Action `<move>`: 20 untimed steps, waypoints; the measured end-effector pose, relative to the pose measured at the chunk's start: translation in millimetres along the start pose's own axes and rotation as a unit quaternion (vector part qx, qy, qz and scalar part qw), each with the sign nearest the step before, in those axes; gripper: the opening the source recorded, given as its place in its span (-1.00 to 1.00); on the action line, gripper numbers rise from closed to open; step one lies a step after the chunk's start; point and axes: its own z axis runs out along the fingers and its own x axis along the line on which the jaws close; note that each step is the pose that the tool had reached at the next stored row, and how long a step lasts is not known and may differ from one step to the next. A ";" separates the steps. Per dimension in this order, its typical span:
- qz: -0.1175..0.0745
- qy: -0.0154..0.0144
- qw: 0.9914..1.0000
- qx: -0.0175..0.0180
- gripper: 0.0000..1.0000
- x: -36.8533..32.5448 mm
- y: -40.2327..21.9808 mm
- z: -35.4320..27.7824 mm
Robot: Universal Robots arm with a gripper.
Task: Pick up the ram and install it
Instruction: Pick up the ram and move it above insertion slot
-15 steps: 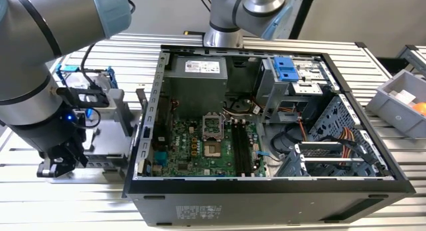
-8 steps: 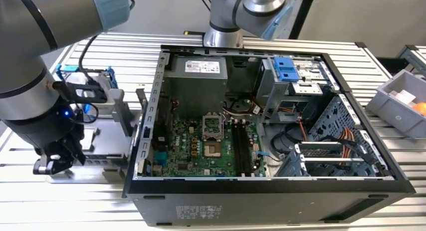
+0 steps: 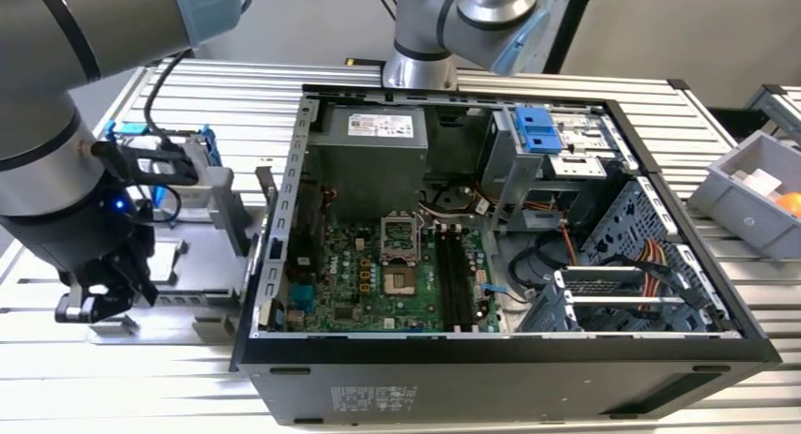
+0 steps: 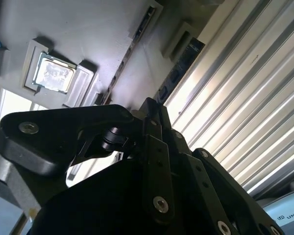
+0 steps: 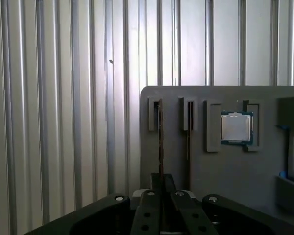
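Claw (image 5: pixel 161 188): closed. In the first wrist view the fingers are drawn together with the ram's top edge running straight in between them, so I read it as pinching the ram (image 5: pixel 160 142).

Ram: held on edge above the outermost slot of the grey holder (image 5: pixel 176 161), which lies on the ribbed bench (image 5: pixel 63 122). It looks lifted clear of the slot, though how high it hangs cannot be seen. A second stick (image 5: pixel 188 137) stands in the next slot, just beside and parallel. A processor (image 5: pixel 236 128) lies in its pocket further along the holder.

Exterior view: the arm hangs over the holder, on the exterior view's left of the open case (image 3: pixel 501 368). The green board (image 3: pixel 375 284) lies flat inside. Its long dark memory slots (image 3: pixel 453 275) look vacant.

Risks, as judged from here:
- The grip sits on a thin edge near one end of the stick. An off-centre hold could let the ram pivot or cock in the claw.
- The neighbouring stick is close, so any sideways drift could knock it.
- A weak pinch could drop the ram on the bench.
- A tilted ram would not meet a board slot squarely, and pressing it home skewed could stress stick or latches.
- The case wall stands between holder and board and could catch a low carry.
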 end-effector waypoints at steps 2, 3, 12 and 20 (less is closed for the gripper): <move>0.000 0.000 1.000 0.000 -1.00 -0.1 0.1 -1.7; 0.000 0.000 1.000 0.000 -1.00 -0.2 0.3 -3.3; 0.000 0.000 1.000 0.000 -1.00 -0.2 0.3 -10.6; 0.000 0.000 1.000 0.000 -1.00 -0.4 0.7 -19.7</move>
